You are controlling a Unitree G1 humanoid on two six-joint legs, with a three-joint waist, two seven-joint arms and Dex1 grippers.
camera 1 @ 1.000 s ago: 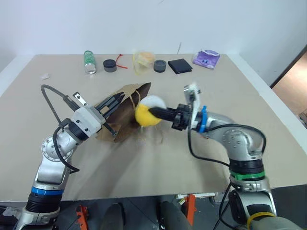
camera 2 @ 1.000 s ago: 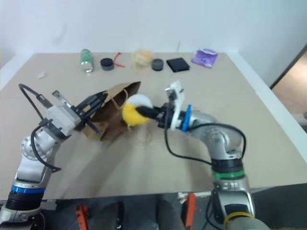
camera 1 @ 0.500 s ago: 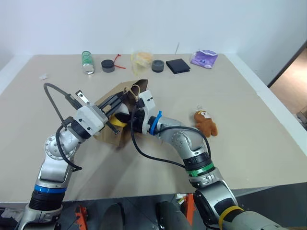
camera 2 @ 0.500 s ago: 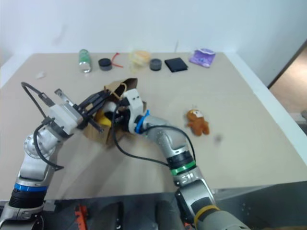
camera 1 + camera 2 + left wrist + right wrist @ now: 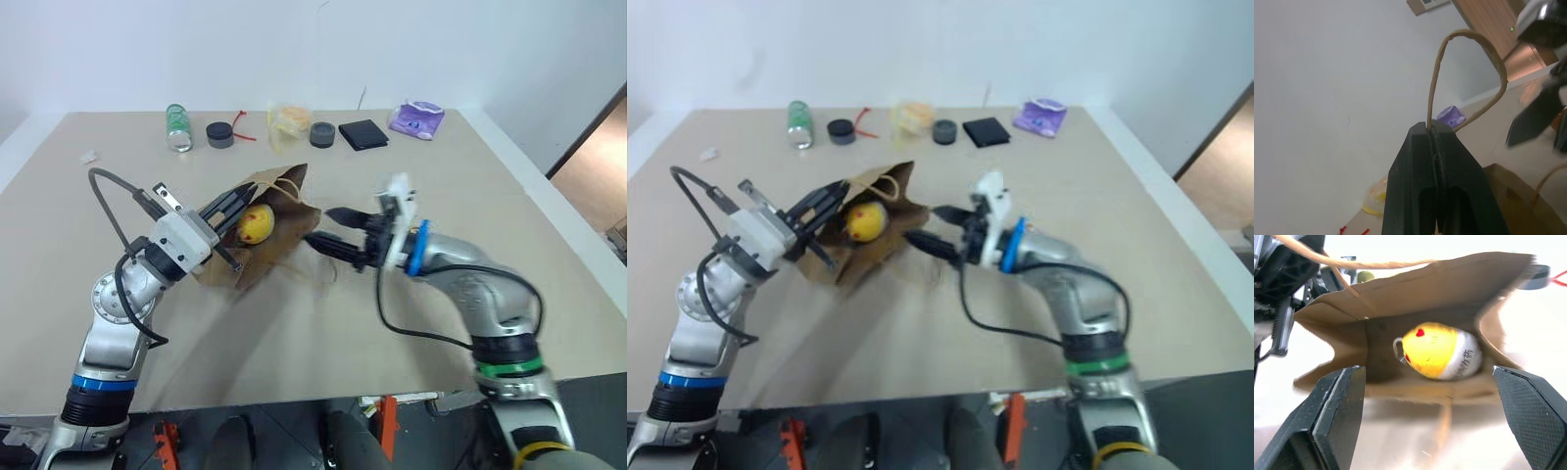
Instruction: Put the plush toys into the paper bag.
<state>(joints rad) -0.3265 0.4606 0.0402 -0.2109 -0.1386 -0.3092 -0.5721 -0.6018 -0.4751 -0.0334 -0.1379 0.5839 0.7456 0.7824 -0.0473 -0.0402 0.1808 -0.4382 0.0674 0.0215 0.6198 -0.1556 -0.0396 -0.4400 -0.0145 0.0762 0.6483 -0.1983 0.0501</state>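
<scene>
Right gripper [image 5: 315,227] withdrew, jaws wide; egg toy [image 5: 1440,351] inside paper bag [image 5: 266,235]; left gripper [image 5: 1435,161] pinches handle [image 5: 1469,73]. Next: fetch bear.

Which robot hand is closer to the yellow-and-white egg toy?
Left. The left gripper pinches the brown paper bag's handle right beside the toy; the right gripper, open, sits just outside the bag's mouth.

The left gripper [image 5: 238,202] is clamped tight, arm raised over the table; the right gripper [image 5: 328,231] points leftward, fingers spread wide.
</scene>
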